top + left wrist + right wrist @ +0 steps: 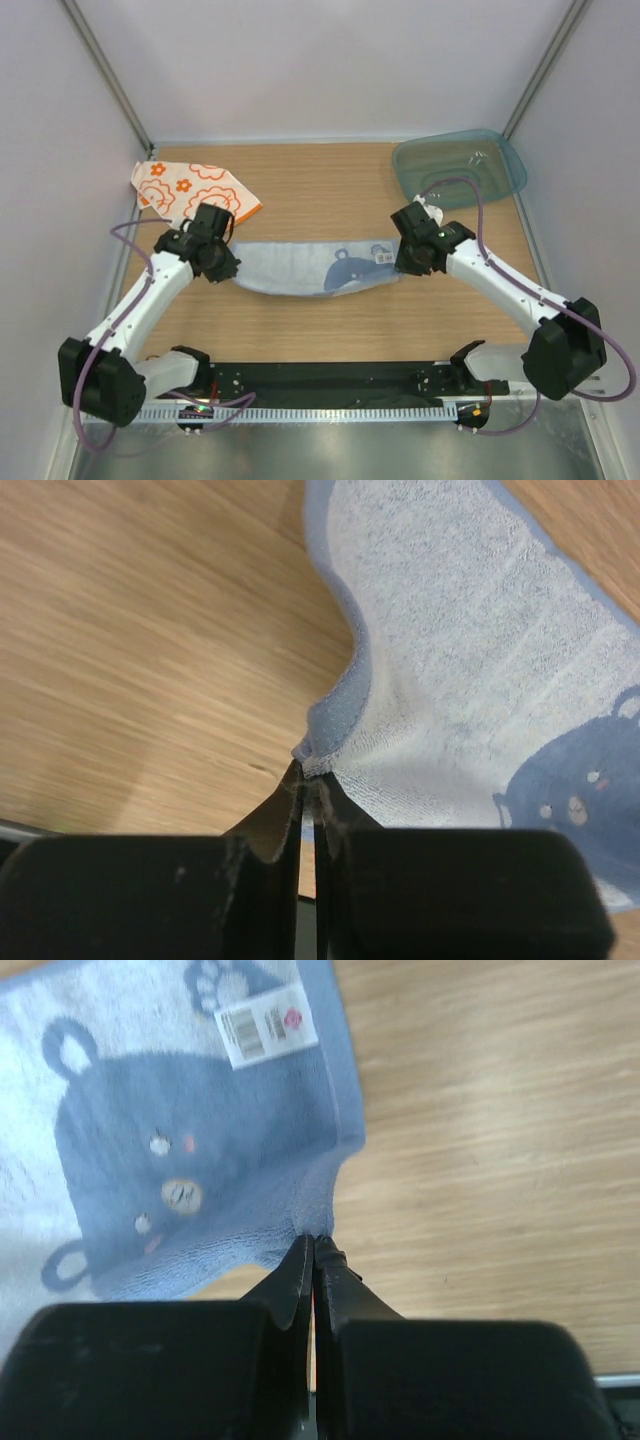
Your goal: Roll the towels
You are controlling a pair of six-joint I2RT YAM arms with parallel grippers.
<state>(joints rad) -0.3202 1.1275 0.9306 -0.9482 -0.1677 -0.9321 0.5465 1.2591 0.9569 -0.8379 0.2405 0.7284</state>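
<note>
The light blue towel [315,268] with a dark blue bear print is held stretched between my two grippers. My left gripper [222,268] is shut on its left corner; the left wrist view shows the pinch [310,772] on the towel [470,680]. My right gripper [408,262] is shut on its right corner, seen in the right wrist view [316,1242] below the bear print [170,1180] and a white label [266,1026]. The white towel with orange flower prints [192,188] lies folded at the back left, behind the left gripper.
A translucent teal plastic tray [459,166] sits at the back right corner. White walls enclose the table on the left, back and right. A black rail [320,385] runs along the near edge between the arm bases.
</note>
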